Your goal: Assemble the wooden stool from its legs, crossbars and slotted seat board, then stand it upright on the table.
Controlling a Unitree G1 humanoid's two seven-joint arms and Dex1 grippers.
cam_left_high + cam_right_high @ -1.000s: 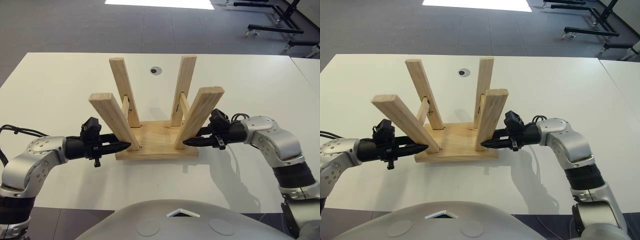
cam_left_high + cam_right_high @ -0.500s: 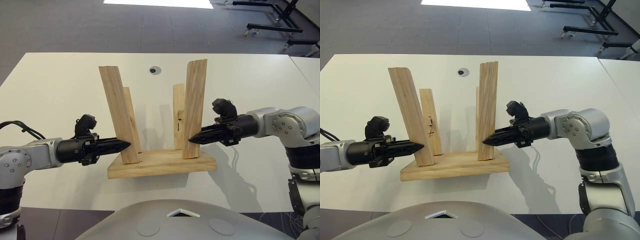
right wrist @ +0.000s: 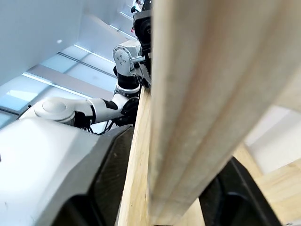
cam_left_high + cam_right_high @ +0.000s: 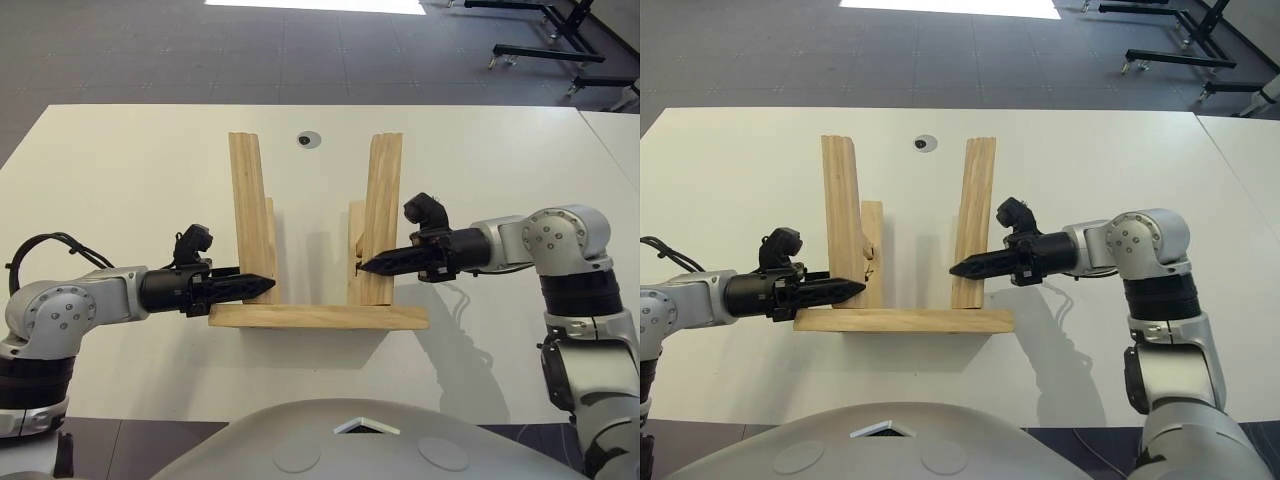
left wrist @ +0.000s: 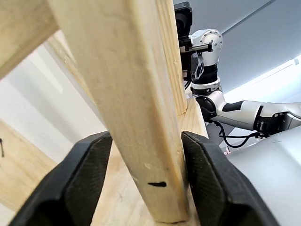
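On the white bench [image 4: 120,180] in front of me the stool [image 4: 902,320] is turned so that its seat board [image 4: 318,317] shows me only its thin front edge, as a flat wooden strip nearest to the robot. Its legs point away from the board, towards the far side of the bench. From these views I cannot tell whether the board rests on the bench or is held a little above it.

At the left side, the left hand [image 4: 262,285] comes in level from the robot's left and is closed on the left leg [image 4: 248,215], low down, just beside the seat board. From the left wrist camera I see its black fingers [image 5: 84,183] pressed on both faces of this leg. The right hand [image 4: 368,265] comes in from the opposite side and grips the right leg [image 4: 382,220] a little further from the board. From the right wrist camera its fingers [image 3: 113,188] sit on either side of the wood.

Two more legs stand behind these, partly hidden, one [image 4: 872,250] next to the left leg and one [image 4: 355,245] next to the right.

Beyond the stool, a small round cap [image 4: 308,139] is set into the bench top. Behind the bench is dark floor, with black wheeled frames [image 4: 545,55] at the far right.
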